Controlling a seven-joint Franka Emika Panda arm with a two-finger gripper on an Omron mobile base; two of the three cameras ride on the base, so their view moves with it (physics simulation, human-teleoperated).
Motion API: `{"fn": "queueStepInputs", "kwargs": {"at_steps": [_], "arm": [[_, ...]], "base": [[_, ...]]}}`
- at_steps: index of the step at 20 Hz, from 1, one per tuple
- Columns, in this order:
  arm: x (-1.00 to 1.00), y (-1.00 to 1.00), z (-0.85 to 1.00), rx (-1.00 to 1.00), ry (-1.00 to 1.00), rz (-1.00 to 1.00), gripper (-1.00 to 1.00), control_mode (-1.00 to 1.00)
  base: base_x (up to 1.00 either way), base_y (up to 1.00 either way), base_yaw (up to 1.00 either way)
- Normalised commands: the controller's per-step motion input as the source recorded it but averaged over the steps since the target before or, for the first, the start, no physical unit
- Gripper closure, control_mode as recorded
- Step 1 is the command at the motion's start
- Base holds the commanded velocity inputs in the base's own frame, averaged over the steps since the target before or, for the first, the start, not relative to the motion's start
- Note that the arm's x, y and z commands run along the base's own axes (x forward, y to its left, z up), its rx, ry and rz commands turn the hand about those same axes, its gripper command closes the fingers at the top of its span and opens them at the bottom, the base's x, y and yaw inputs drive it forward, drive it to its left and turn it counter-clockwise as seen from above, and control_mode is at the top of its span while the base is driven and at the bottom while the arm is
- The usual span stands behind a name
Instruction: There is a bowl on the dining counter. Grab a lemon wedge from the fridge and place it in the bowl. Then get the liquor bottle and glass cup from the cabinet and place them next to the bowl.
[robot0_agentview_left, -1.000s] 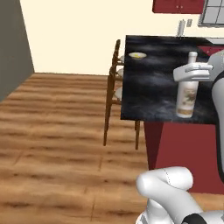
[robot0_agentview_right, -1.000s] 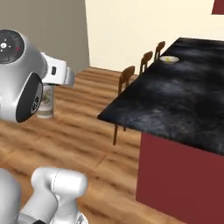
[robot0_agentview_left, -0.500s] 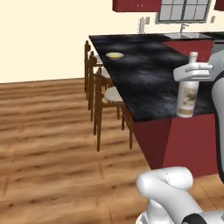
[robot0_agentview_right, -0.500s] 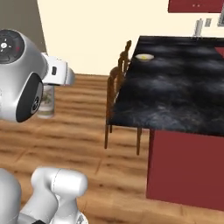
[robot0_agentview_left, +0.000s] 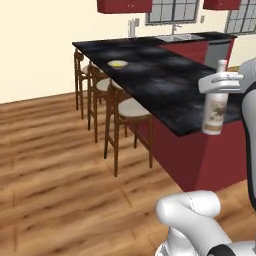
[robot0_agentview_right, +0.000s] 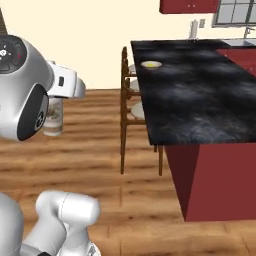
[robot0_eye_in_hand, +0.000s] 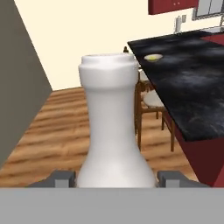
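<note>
My gripper (robot0_agentview_left: 222, 83) is shut on the neck of the liquor bottle (robot0_agentview_left: 215, 108), a pale off-white bottle hanging upright in front of the arm. In the hand view the bottle (robot0_eye_in_hand: 114, 127) stands between the two fingertips (robot0_eye_in_hand: 61, 178). From the right base view, the bottle (robot0_agentview_right: 52, 117) hangs above the wooden floor, left of the dining counter (robot0_agentview_right: 200, 100). The bowl (robot0_agentview_left: 118, 64) rests far off on the dining counter (robot0_agentview_left: 165, 85), near its stool-side edge. A yellow spot in the bowl (robot0_eye_in_hand: 152, 57) looks like the lemon wedge. The glass cup is out of view.
Wooden bar stools (robot0_agentview_left: 125, 112) line the counter's left side. Red wall cabinets (robot0_agentview_left: 124, 5) hang above the far end, with a sink and tap (robot0_agentview_left: 172, 35) under a window. Open wooden floor (robot0_agentview_left: 55, 165) lies to the left. A dark grey surface (robot0_eye_in_hand: 17, 87) rises at the hand view's left.
The whole picture has shifted: the base has turned and driven, so the counter now runs further across the views. The bottle has stayed in the gripper, unchanged against the arm.
</note>
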Motion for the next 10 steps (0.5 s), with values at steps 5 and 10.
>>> {"fn": "queueStepInputs", "kwargs": {"at_steps": [5,10], "arm": [[0.00,0.00,0.00,0.00,0.00,0.00,1.00,1.00],[0.00,0.00,0.00,0.00,0.00,0.00,1.00,1.00]], "base": [[0.41,1.00,-0.40],[0.40,0.99,-0.40]]}}
